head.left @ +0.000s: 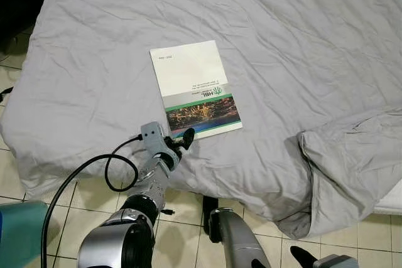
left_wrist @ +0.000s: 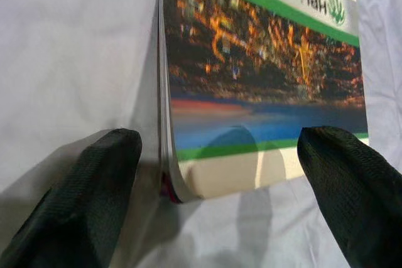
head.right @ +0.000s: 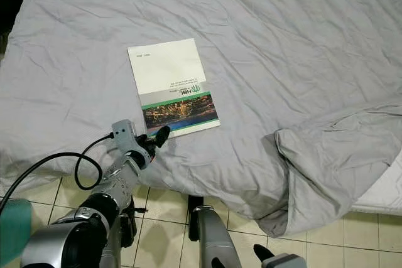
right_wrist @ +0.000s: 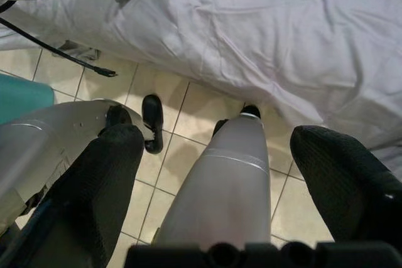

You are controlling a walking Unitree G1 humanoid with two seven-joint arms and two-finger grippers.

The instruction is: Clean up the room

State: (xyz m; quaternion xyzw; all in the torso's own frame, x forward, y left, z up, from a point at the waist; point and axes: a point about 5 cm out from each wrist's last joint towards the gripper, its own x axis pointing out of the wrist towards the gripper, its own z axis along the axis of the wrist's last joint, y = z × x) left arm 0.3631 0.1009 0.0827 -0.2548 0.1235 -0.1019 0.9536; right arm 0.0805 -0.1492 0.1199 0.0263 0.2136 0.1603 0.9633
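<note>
A thin booklet (head.left: 191, 83) with a white cover, a green band and a night city photo lies flat on the grey duvet (head.left: 301, 42) of the bed. My left gripper (head.left: 181, 139) is at the booklet's near corner, low over the bed edge. In the left wrist view the left gripper (left_wrist: 220, 139) is open, and the slightly lifted corner of the booklet (left_wrist: 264, 80) sits between its spread fingers. My right gripper (right_wrist: 217, 136) hangs open above the tiled floor beside the bed, with nothing in it.
A turned-back fold of duvet (head.left: 352, 155) bunches at the bed's near right corner. Beige floor tiles (head.left: 188, 205) run along the bed's near side. A teal object (head.left: 16, 230) stands at my lower left. A black cable (head.left: 107, 167) loops off the left arm.
</note>
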